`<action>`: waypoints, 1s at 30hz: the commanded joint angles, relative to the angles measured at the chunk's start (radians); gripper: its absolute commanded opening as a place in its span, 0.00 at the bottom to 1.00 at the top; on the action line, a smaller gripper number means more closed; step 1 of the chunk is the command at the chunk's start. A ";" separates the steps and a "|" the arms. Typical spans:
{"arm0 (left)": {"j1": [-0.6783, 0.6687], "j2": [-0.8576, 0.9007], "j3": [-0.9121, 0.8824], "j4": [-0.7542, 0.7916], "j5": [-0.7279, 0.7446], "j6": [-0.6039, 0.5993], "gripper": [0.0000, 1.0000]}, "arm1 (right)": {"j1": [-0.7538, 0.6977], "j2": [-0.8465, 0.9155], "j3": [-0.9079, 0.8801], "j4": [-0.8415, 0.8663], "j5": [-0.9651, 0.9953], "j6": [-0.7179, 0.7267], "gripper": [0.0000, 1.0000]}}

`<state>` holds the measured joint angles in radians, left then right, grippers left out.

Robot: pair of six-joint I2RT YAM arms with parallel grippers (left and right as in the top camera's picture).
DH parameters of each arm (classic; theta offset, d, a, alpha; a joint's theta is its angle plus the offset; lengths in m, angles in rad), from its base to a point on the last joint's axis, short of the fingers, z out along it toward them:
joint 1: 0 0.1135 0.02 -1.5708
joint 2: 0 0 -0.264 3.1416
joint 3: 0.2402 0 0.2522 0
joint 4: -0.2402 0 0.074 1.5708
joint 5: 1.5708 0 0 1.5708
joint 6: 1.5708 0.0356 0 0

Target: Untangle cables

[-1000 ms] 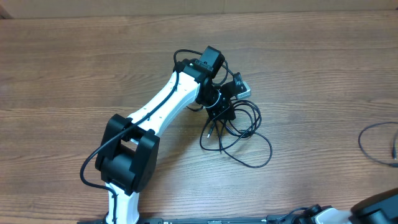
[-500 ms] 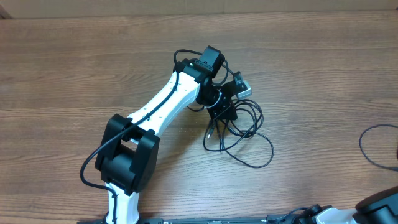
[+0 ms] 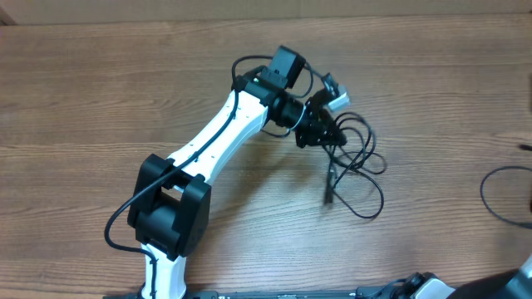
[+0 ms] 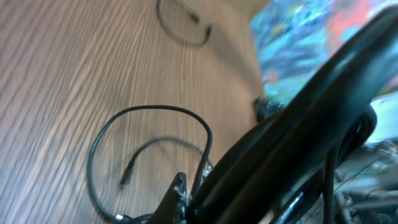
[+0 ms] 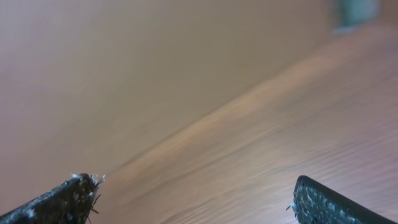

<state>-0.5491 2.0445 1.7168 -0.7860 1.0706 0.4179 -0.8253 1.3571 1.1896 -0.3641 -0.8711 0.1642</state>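
Overhead: left fingers (image 3: 318, 131) seemingly clamped on cables (image 3: 359, 166), tangle lying beside them | right fingers (image 5: 62, 200) apart

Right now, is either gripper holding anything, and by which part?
The left gripper grips the cables at the knotted part of the tangle; the right gripper is open, empty.

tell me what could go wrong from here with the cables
1. The left gripper is shut on the cable bundle at its dense part; pulling could tighten the knot.
2. The right gripper is open, holding nothing, so the bundle's loops may just drag along.
3. The separate cable at far right could get caught in it.
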 commanded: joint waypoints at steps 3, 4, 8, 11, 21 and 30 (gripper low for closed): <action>0.005 -0.004 0.104 -0.015 0.059 -0.138 0.04 | 0.206 -0.074 0.011 -0.098 -0.074 -0.024 1.00; 0.004 -0.010 0.113 -0.026 0.027 -0.138 0.04 | 0.244 -0.083 0.011 -0.119 -0.089 -0.045 1.00; 0.003 -0.073 0.128 -0.048 -0.163 -0.184 0.04 | 0.389 -0.117 0.010 -0.215 -0.126 -0.104 1.00; 0.003 -0.145 0.128 -0.041 -0.296 -0.234 0.04 | 0.473 -0.140 0.011 -0.277 -0.128 -0.121 1.00; -0.010 -0.352 0.128 -0.044 -0.511 -0.267 0.04 | 0.610 -0.179 0.010 -0.304 -0.306 -0.121 0.96; -0.027 -0.386 0.128 -0.063 -0.532 -0.337 0.04 | 0.623 -0.179 0.010 -0.302 -0.556 -0.174 0.85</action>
<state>-0.5617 1.6653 1.8259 -0.8490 0.5526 0.1234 -0.2085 1.1931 1.1896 -0.6708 -1.2919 0.0284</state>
